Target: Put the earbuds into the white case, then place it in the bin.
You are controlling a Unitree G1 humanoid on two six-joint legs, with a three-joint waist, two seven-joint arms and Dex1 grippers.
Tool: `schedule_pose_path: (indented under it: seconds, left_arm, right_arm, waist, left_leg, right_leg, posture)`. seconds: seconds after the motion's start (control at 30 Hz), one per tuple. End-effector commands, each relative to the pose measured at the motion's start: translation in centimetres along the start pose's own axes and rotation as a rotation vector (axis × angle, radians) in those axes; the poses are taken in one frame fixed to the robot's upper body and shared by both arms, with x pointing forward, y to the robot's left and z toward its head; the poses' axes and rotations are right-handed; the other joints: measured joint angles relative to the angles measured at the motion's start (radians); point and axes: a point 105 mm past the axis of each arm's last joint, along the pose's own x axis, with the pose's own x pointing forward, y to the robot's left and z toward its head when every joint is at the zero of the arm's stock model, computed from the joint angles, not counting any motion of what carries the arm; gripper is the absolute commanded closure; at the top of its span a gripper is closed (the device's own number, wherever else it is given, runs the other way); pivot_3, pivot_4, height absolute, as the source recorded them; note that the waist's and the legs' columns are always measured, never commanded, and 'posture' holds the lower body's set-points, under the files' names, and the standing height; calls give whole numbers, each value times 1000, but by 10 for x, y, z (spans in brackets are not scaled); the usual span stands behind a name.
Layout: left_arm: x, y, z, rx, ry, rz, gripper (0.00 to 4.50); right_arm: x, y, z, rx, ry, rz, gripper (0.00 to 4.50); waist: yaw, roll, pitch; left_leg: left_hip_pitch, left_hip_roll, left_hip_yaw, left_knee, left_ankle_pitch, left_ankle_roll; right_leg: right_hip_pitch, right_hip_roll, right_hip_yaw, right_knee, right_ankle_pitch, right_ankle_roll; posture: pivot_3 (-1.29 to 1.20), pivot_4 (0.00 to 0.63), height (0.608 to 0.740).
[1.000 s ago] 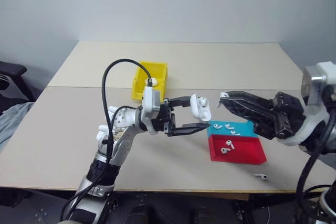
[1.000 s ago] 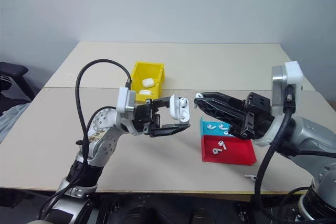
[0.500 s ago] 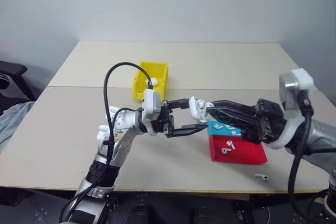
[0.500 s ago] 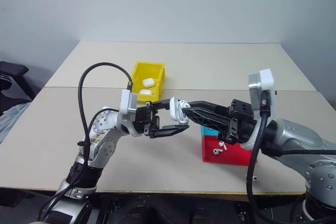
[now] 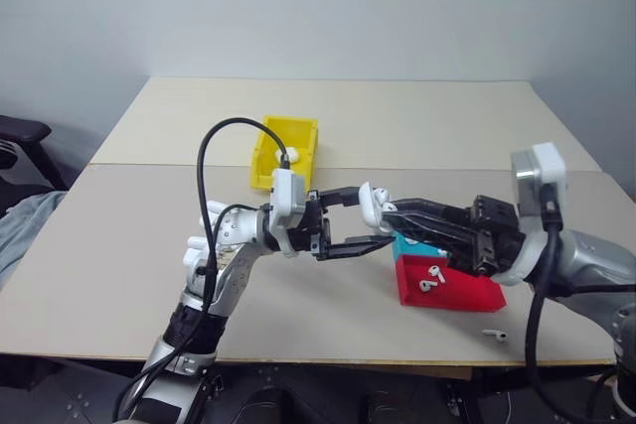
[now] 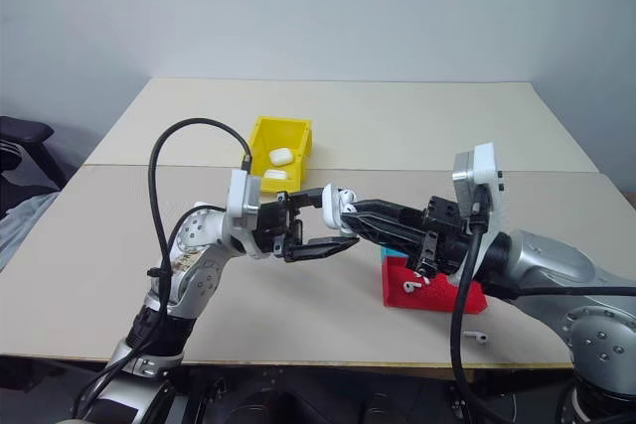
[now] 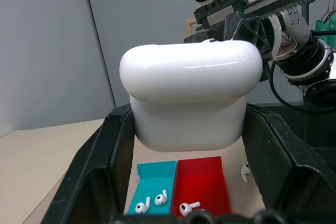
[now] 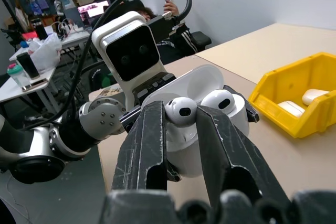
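The left gripper [image 5: 350,219] was clamped on the small glossy white rounded earbud case [image 5: 375,206], holding it up off the pale bench [image 5: 139,245] with its hinged lid flipped back, apparently so the open wells faced the other arm. The right gripper [image 8: 181,129] reached in level from the opposite side and pinched a tiny glossy white stemmed earbud [image 8: 181,109] between its two black fingers, right at the case mouth beside a second earbud [image 8: 218,99] that seemed already seated. Mid-air holding likely kept the case steady for this insertion.

The bright yellow plastic bin [image 5: 286,151] stood farther back on the bench, with white cases already lying in it. More earbuds lay in the shallow blue tray [image 7: 152,179] and the shallow red tray [image 5: 452,290].

Whether the pinched earbud's stem had entered its well was hidden by the fingers, and the blue tray was largely covered by the right arm in the head views.
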Motion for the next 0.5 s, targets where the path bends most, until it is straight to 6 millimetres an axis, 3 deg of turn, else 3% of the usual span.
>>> schedule_pose_path:
  seconds: [0.03,0.3,0.5]
  left_arm:
    - [3,0,12,62,-29,-13,1723]
    - [1,0,7,70,2,-23,1723]
    - [0,2,4,72,66,-53,1723]
  right_arm:
    - [0,7,1,-83,23,11,2597]
    - [-9,0,7,-128,23,-26,2597]
    - [-15,1,41,-318,5,1,2597]
  waist:
    - [0,0,0]
    - [0,0,0]
    - [0,0,0]
  left_leg:
    - [0,0,0,0,0,0]
    - [0,0,0,0,0,0]
    - [0,0,0,1,0,0]
  right_leg:
    - [0,0,0,0,0,0]
    - [0,0,0,0,0,0]
    - [0,0,0,0,0,0]
  posture:
    - [0,150,740]
    - [0,150,740]
    - [0,150,740]
